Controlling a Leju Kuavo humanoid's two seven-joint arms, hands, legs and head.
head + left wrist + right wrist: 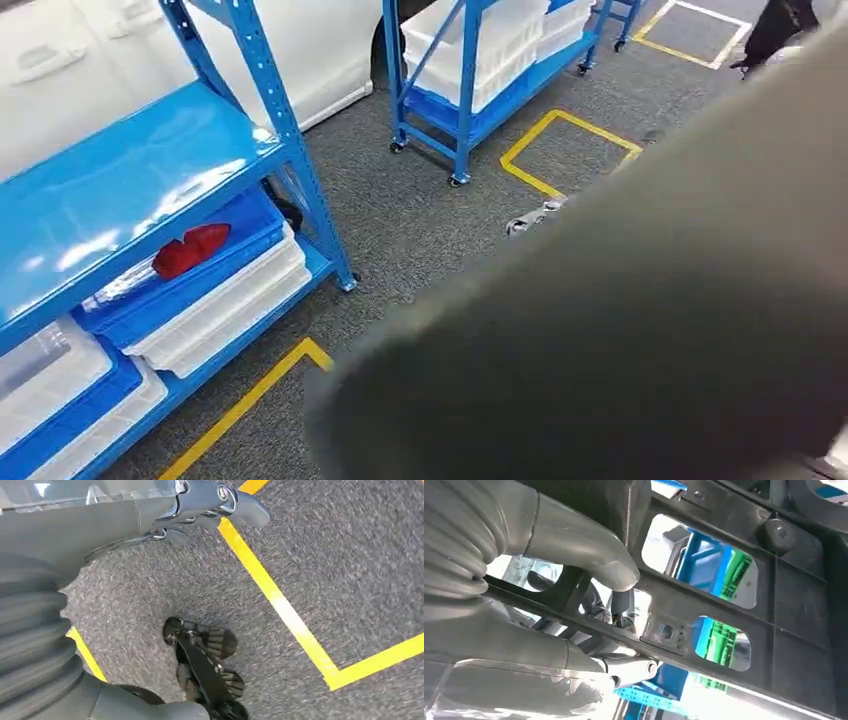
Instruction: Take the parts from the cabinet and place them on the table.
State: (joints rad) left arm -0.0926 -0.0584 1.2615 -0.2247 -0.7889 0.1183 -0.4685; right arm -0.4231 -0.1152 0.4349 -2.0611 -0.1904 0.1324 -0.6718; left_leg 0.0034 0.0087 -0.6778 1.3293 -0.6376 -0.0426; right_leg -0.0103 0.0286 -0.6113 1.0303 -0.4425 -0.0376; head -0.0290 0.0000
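A large, blurred dark grey-green part (640,300) fills the near right of my head view; my right hand (589,605) grips this black plastic panel by a bar between its cut-out windows, thumb over it and fingers under. A blue metal shelving rack (150,170) stands at left, holding blue and white plastic bins (215,300); a red part (190,248) lies in one blue bin. A second blue rack (480,70) stands beyond. Grey carpet with yellow tape outlines (560,150) lies open between them. My left hand (200,510) hangs over the carpet, fingers loosely spread, holding nothing.

right hand (589,630) gripping black part (734,605) — left hand (200,510) empty, fingers apart
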